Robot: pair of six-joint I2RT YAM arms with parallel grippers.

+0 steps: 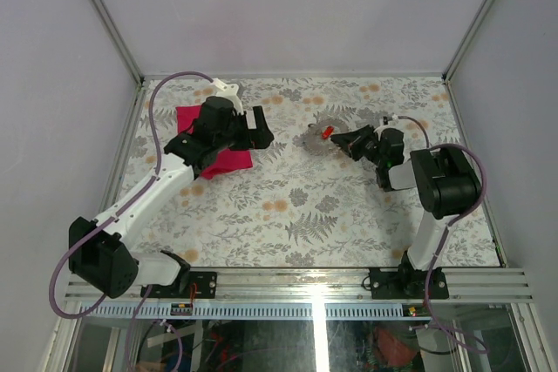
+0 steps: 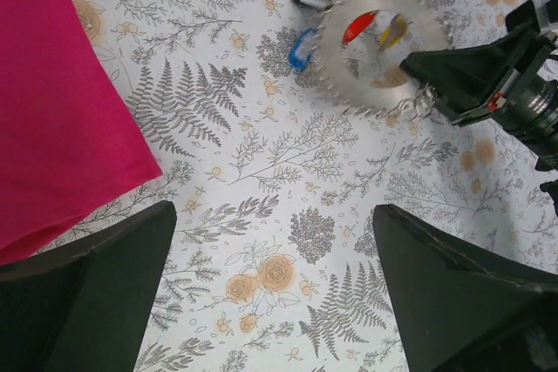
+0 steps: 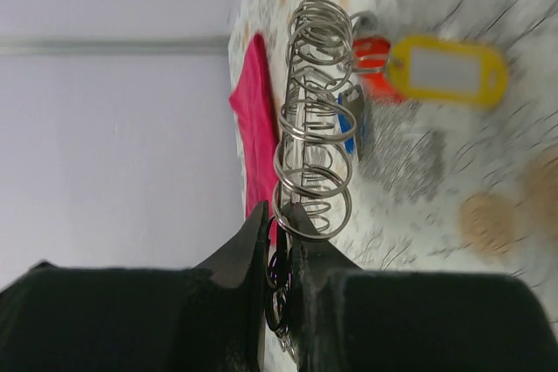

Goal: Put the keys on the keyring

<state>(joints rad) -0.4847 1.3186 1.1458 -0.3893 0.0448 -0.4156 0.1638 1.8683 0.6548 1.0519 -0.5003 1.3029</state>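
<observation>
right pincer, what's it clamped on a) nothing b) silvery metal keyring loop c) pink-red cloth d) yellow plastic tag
b: the right wrist view shows the right pincer shut on the rim of the silvery metal keyring loop, with the pink-red cloth lying apart beyond it.

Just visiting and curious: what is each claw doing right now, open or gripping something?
The left gripper is open, holding nothing.
The right gripper is closed on the keyring.
</observation>
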